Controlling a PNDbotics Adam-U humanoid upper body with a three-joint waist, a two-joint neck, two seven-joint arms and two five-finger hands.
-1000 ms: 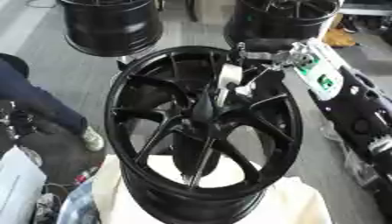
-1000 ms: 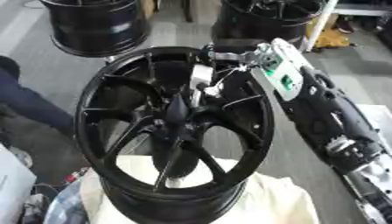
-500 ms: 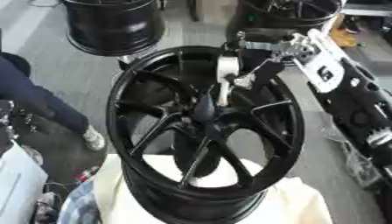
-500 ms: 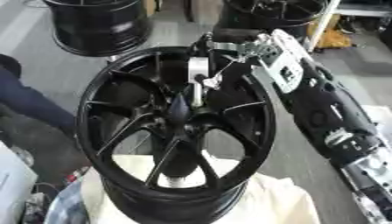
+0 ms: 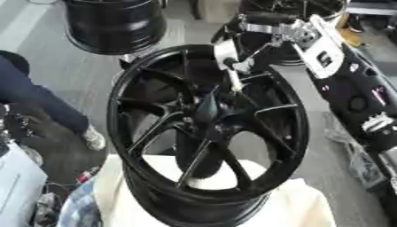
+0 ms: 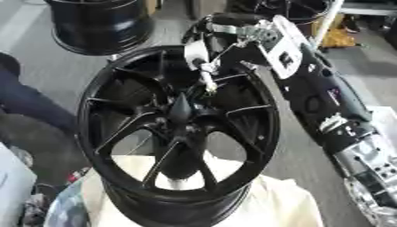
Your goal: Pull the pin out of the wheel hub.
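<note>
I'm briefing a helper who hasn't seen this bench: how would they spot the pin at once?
Find the big black wheel standing on pale cloth in the middle. Above its cone-shaped hub, the right hand reaches in from the upper right. The pin is the thin pale rod slanting down from that hand, light against black spokes.

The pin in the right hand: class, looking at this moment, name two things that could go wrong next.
The pin hangs from the right hand just above the black wheel; it could slip and drop between the spokes. Its lower tip is near a spoke, so a sideways move might knock it. The wheel stands on a pale cloth and could shift.
</note>
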